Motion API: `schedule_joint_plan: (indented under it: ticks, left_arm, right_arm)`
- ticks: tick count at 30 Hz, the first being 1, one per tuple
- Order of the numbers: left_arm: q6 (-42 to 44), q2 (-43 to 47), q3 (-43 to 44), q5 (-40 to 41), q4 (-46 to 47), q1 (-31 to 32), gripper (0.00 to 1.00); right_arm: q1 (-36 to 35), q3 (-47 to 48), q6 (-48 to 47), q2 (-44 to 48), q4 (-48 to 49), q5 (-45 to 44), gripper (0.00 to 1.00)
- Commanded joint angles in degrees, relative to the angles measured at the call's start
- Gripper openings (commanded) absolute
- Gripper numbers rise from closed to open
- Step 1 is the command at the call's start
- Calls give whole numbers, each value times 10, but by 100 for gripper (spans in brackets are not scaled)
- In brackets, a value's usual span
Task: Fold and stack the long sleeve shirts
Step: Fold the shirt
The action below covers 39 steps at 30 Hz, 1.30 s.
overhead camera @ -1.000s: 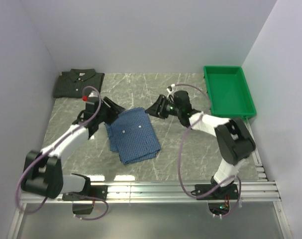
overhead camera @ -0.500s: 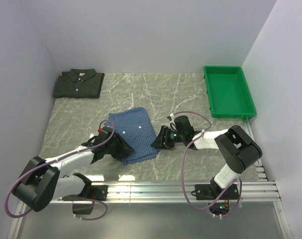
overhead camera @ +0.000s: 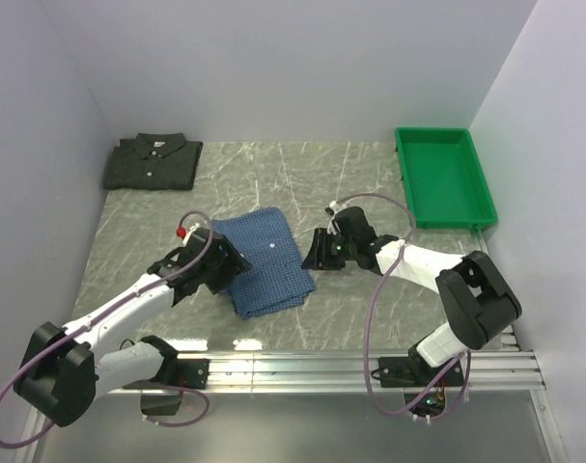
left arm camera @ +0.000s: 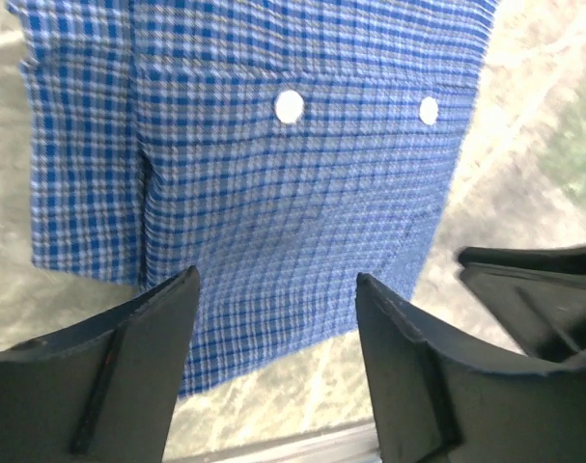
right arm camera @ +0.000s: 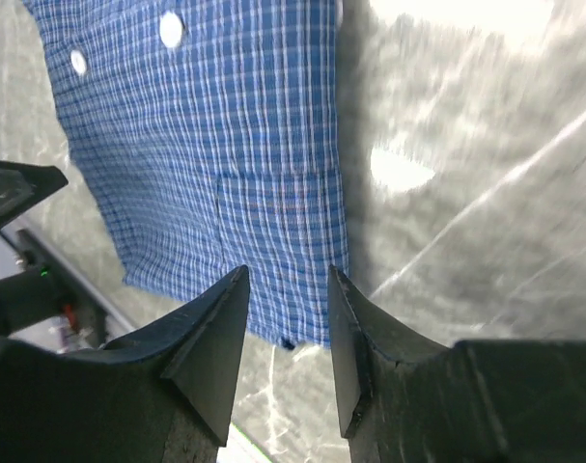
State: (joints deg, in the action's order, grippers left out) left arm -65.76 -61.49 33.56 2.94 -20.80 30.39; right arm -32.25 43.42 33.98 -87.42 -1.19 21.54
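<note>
Shirts are lying well apart on the table (overhead camera: pixel 302 174). The blue shirt (overhead camera: pixel 264 260) is sitting folded near the middle, and the dark shirt (overhead camera: pixel 153 162) is sitting folded in the far left corner, collar toward the back wall. A green tray (overhead camera: pixel 444 178) is resting at the far right edge.

The left gripper (overhead camera: pixel 230 268) is hovering at the left side of the blue shirt, and its jaws are standing wide apart and holding nothing. In the left wrist view the left gripper (left arm camera: pixel 275 285) is framing the checked cloth (left arm camera: pixel 293 193), with two white buttons (left arm camera: pixel 290 105) showing further along.

The right gripper (overhead camera: pixel 312 255) is hanging just beside the right edge of the blue shirt, facing the left one across it. In the right wrist view the right gripper (right arm camera: pixel 288 275) is showing a narrower gap between its jaws, with nothing in it. The shirt's edge (right arm camera: pixel 326 193) is running under that gap, with bare table to one side.

Whether either gripper is touching the cloth, I cannot tell.
</note>
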Motion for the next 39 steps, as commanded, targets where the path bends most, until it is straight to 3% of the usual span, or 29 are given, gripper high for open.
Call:
schedule_joint_plan:
  ticks: [1, 6, 14, 18, 22, 25, 29, 31, 32, 33, 39]
  left_arm:
    - [9, -34, 19, 33, -21, -2, 70]
    - [19, -116, 37, 37, 5, -9, 59]
    - [93, -219, 101, 49, -14, -38, 57]
    - [155, -251, 153, 68, -27, -79, 62]
    - [228, -298, 234, 86, -26, -132, 68]
    - [238, -318, 293, 64, -8, -169, 72]
    - [223, -271, 321, 58, -21, -180, 77]
    - [188, -217, 289, 84, -51, -180, 85]
    - [172, -198, 276, 94, -69, -180, 89]
    - [139, -181, 244, 102, -82, -180, 95]
    - [65, -29, 57, 43, -72, -179, 96]
  right_arm:
    - [-7, 46, -58, -21, -72, -38, 45]
    - [-18, 57, -71, -49, -88, -26, 39]
    - [-111, 64, -60, -88, -71, 26, 33]
    - [-180, 99, -27, -108, -55, 45, 30]
    - [-231, 187, 9, -145, -28, 61, 30]
    - [-255, 257, 28, -180, -25, 59, 30]
    - [-250, 299, -3, -165, -81, 0, 35]
    - [-240, 296, -44, -145, -123, -66, 38]
    - [-222, 291, -56, -129, -136, -89, 46]
    - [-211, 285, -76, -121, -152, -106, 49]
    - [-85, 256, -117, -101, -184, -168, 66]
